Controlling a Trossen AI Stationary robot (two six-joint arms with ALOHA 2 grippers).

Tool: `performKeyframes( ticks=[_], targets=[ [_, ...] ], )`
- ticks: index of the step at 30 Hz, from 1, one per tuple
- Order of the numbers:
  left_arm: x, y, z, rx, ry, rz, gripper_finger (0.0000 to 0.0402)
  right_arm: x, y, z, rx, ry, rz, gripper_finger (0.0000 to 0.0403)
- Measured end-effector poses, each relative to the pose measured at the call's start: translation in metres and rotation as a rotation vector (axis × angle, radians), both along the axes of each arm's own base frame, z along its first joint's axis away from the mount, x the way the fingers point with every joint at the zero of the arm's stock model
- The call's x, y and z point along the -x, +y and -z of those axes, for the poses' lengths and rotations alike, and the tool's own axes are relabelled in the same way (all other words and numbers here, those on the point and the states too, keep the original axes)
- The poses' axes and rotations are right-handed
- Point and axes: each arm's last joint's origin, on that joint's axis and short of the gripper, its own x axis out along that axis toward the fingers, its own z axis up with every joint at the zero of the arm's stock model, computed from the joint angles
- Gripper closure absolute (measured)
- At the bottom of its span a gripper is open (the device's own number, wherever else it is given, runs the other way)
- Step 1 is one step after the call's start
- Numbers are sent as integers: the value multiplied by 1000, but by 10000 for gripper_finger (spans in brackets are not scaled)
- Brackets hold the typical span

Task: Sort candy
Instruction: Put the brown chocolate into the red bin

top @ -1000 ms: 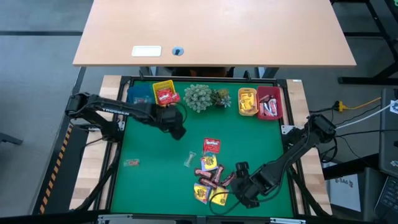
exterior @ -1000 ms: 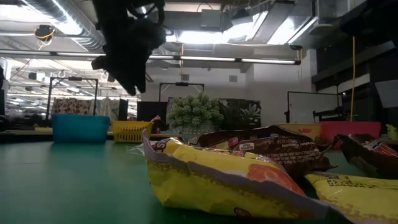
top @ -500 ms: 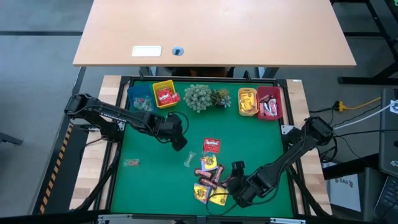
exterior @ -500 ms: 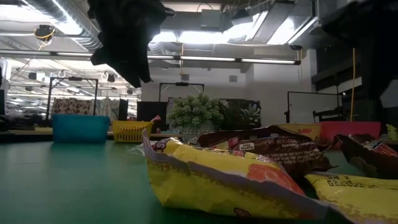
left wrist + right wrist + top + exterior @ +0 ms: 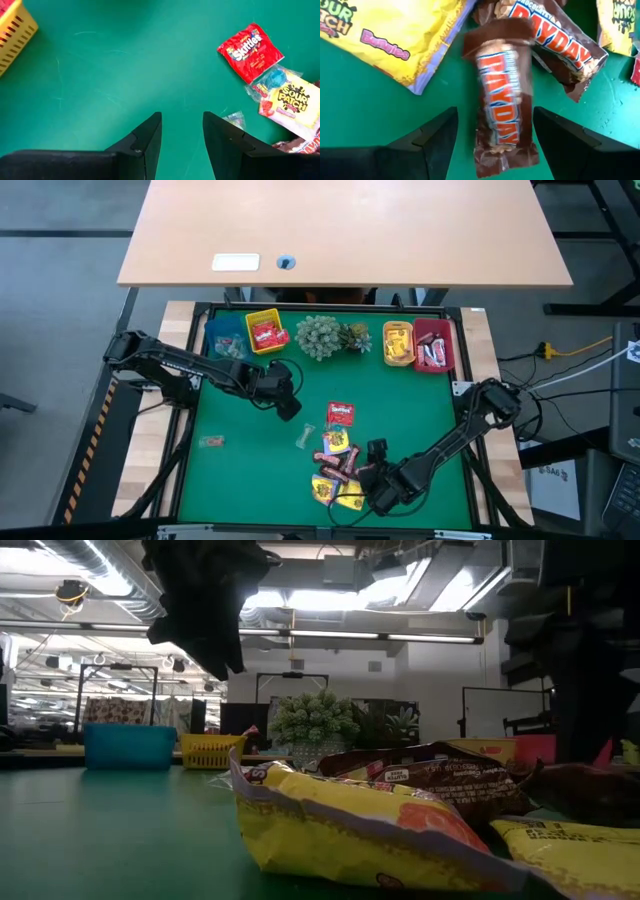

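R gripper is held open astride a PayDay bar in the candy pile at mat's near edge, prob. for pickup; L gripper is open, empty, w/ Skittles packet ahead.

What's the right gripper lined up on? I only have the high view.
Observer: A PayDay bar lies lengthwise between its open fingers, not yet gripped.
Operator: Anything touching that bar?
Observer: A second PayDay lies right against its far end, with a yellow Sour Patch packet alongside.
Operator: And the left gripper?
Observer: The left gripper is open and empty, over bare green mat; a red Skittles packet lies ahead of it.
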Motion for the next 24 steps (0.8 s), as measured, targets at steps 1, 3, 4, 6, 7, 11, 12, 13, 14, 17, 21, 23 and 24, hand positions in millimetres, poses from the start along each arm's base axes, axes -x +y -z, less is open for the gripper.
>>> performKeyframes(
  ticks=[1, 3, 4, 6, 7, 11, 12, 13, 14, 17, 21, 23, 24],
  targets=[
    [0, 0, 0, -4, 0, -2, 272, -1, 0, 1, 1, 2, -1, 141],
    [0, 0, 0, -4, -1, -2, 272, -2, -2, 1, -9, 14, 0, 143],
    [0, 0, 0, -5, -1, -2, 272, -4, -3, 1, -14, 20, -1, 145],
    [0, 0, 0, -5, -1, -2, 272, -6, -5, 1, -31, 34, 2, 157],
    [0, 0, 0, -5, -1, -2, 272, -6, -6, 1, -38, 42, 2, 165],
    [0, 0, 0, -5, -1, -2, 272, -7, -7, 2, -71, 68, 2, 207],
    [0, 0, 0, -5, -1, -2, 272, -8, -7, 2, -79, 74, 1, 218],
    [0, 0, 0, -5, -1, -2, 272, -7, -7, 2, -85, 78, 0, 228],
    [0, 0, 0, -5, -1, -2, 272, -7, -7, 2, -90, 82, -1, 239],
    [0, 0, 0, -5, -1, -2, 272, -7, -6, 2, -115, 104, -7, 265],
    [0, 0, 0, -5, -1, -2, 272, -6, -6, 2, -127, 120, -9, 289],
    [0, 0, 0, -5, -1, -2, 272, -5, -6, 2, -126, 124, -10, 295],
    [0, 0, 0, -5, -1, -2, 272, -5, -6, 2, -124, 127, -10, 297]
  ],
)
